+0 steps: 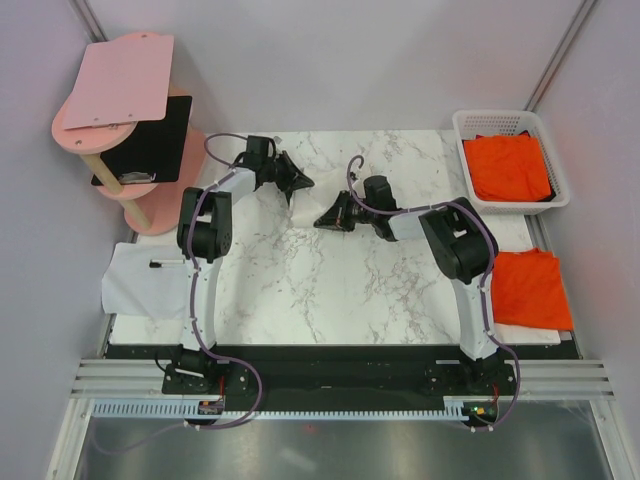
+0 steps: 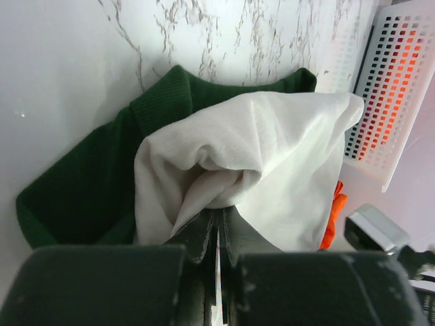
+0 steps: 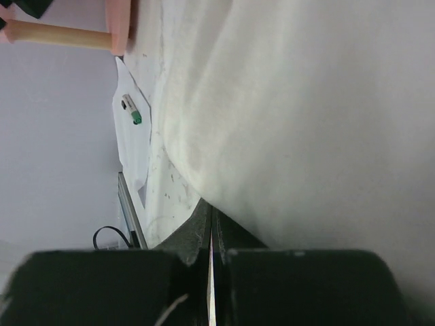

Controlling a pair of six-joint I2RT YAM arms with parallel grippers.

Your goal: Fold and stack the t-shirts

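The marble table (image 1: 330, 290) carries a white basket (image 1: 497, 120); an orange t-shirt (image 1: 530, 288) lies nearer than the basket, and paper sheets (image 1: 140, 280) lie far left of it.

The left arm (image 1: 203, 300) and right arm (image 1: 478, 325) are built alike, with white link shells, bulky black joint housings and black bases (image 1: 185, 368). A grey-purple cable (image 1: 207, 150) loops along each. The left claw (image 2: 218, 221) and right claw (image 3: 209, 210) are matte black.

You see a marble table (image 1: 330, 290) with a white basket (image 1: 500, 117) at its far right corner, a pink stand (image 1: 65, 130) at the far left, and a marker (image 1: 165, 264) on white paper (image 1: 135, 290)
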